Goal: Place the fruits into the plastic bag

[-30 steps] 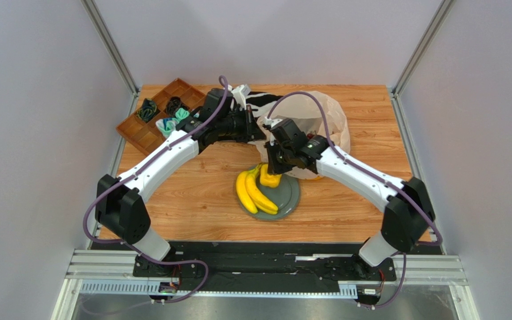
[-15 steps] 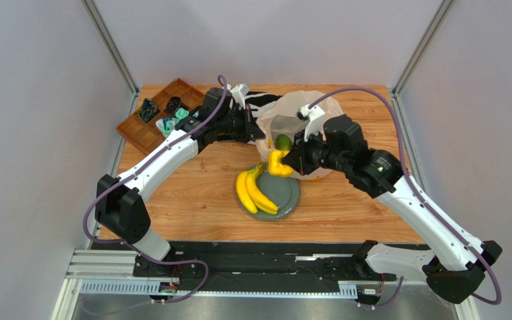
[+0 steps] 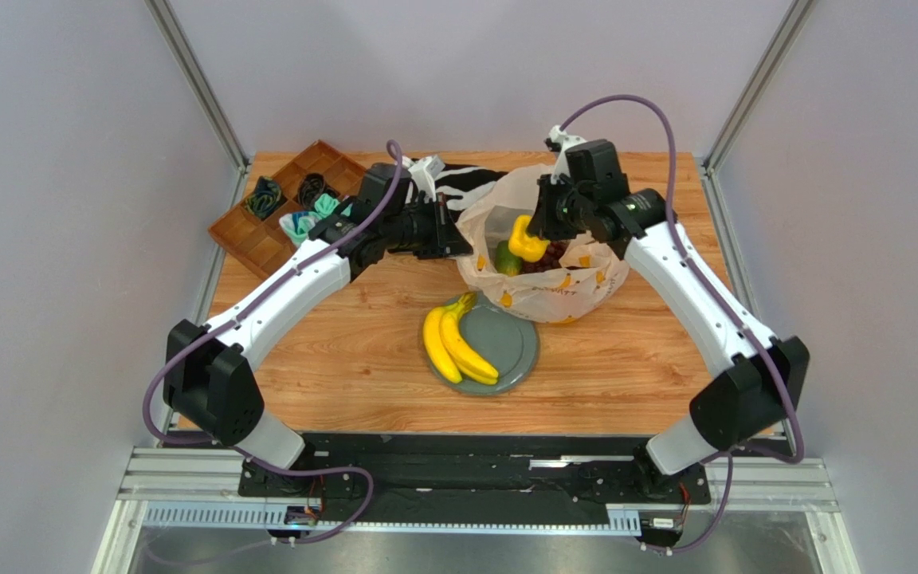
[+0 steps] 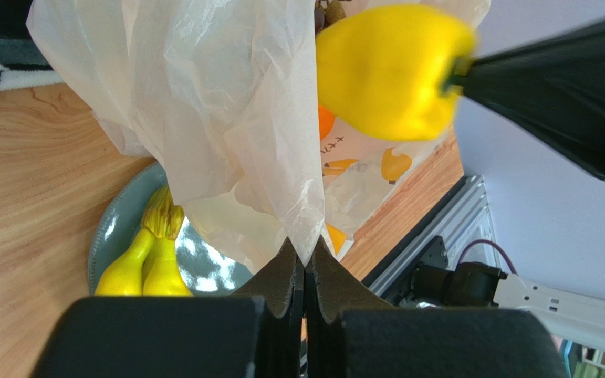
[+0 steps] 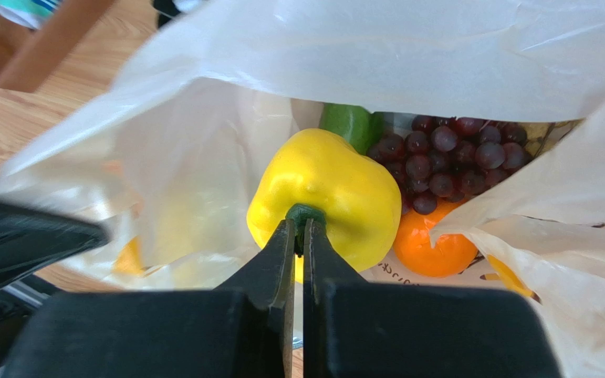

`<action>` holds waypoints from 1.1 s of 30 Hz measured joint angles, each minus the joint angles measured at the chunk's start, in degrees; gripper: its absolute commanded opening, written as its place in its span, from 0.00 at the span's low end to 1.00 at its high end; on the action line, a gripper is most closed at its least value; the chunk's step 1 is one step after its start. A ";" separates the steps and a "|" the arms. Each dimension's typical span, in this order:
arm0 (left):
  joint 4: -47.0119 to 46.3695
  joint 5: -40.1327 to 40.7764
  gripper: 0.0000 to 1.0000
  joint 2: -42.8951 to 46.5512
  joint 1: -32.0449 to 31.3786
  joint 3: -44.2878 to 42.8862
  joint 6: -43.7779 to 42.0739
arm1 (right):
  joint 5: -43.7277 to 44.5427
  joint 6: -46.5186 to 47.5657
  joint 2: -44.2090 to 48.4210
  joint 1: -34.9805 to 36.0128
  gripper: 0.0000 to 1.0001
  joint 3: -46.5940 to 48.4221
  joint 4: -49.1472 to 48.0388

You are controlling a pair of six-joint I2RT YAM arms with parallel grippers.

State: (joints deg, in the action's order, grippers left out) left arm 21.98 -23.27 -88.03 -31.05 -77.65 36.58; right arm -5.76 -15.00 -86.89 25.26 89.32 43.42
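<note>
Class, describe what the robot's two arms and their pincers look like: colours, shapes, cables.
The left arm and right arm match: smooth white links joined by chunky black joints. A thin purple cable loops along each. The left pincer and right pincer are matt black, with two flat fingers tapering to the tips.

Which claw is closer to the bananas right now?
Left. The left claw pinches the bag rim just behind the bananas. The right claw, holding the yellow fruit, hangs over the bag's mouth, farther to the right.
</note>
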 measured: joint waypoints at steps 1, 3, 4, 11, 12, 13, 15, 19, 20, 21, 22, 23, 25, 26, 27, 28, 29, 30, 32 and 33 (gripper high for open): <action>-0.04 0.02 0.00 0.44 0.00 0.48 0.02 | 0.33 -0.02 -1.31 0.02 0.00 0.00 0.46; -0.04 0.00 0.00 1.22 0.00 1.33 0.11 | 1.25 0.00 -3.89 0.04 0.00 0.00 1.40; -0.07 0.00 0.00 1.40 0.00 1.53 0.13 | 1.68 0.02 -4.59 0.07 0.00 0.00 1.77; -0.44 0.00 0.00 1.53 0.00 1.60 0.17 | 5.20 -0.02 -7.63 0.07 0.00 0.17 3.91; -0.46 0.00 0.00 1.53 0.00 1.62 0.17 | 5.84 -0.15 -8.28 0.07 0.00 0.24 4.09; -0.48 0.00 0.00 1.53 0.00 1.62 0.17 | 6.27 -0.17 -8.72 0.07 0.00 0.31 4.20; -0.57 0.00 0.00 1.53 0.00 1.64 0.17 | 7.13 -0.22 -9.64 0.07 0.00 0.31 4.70; -0.92 -0.04 0.00 1.53 0.00 1.64 0.17 | 8.41 -0.22 -11.28 0.11 0.01 0.31 6.10; -0.98 -0.07 0.00 1.53 0.00 1.64 0.17 | 8.68 -0.22 -11.54 0.11 0.02 0.31 6.25; -1.03 -0.07 0.00 1.53 0.00 1.64 0.17 | 8.90 -0.24 -11.74 0.11 0.06 0.28 6.43; -1.07 -0.13 0.00 1.53 0.00 1.62 0.17 | 8.96 -0.28 -11.82 0.11 0.15 0.28 6.58; -1.11 -0.20 0.00 1.53 0.00 1.62 0.17 | 9.01 -0.39 -11.91 0.11 0.20 0.28 6.67; -1.18 -0.22 0.00 1.53 0.00 1.64 0.17 | 9.20 -0.61 -11.91 0.11 0.36 0.28 6.78; -1.18 -0.24 0.00 1.53 0.00 1.64 0.17 | 9.27 -0.76 -11.91 0.11 0.41 0.28 6.88; -1.20 -0.26 0.00 1.53 0.00 1.62 0.17 | 9.35 -0.79 -11.91 0.11 0.48 0.26 6.95; -1.20 -0.28 0.00 1.53 0.00 1.62 0.17 | 9.38 -0.81 -11.91 0.11 0.50 0.24 6.93; -1.20 -0.35 0.00 1.53 0.00 1.62 0.17 | 9.40 -0.83 -11.91 0.11 0.51 0.24 6.93; -1.20 -0.42 0.00 1.51 0.00 1.62 0.17 | 9.42 -0.79 -11.91 0.11 0.52 0.24 6.93; -1.20 -0.46 0.00 1.51 0.00 1.62 0.15 | 9.38 -0.74 -11.91 0.11 0.53 0.24 6.93; -1.20 -0.46 0.00 1.51 0.00 1.62 0.17 | 9.38 -0.74 -11.91 0.11 0.53 0.24 6.93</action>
State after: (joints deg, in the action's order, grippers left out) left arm 20.78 -23.73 -86.52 -31.05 -76.03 36.75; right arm 3.62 -15.75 -98.80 25.36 89.56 50.35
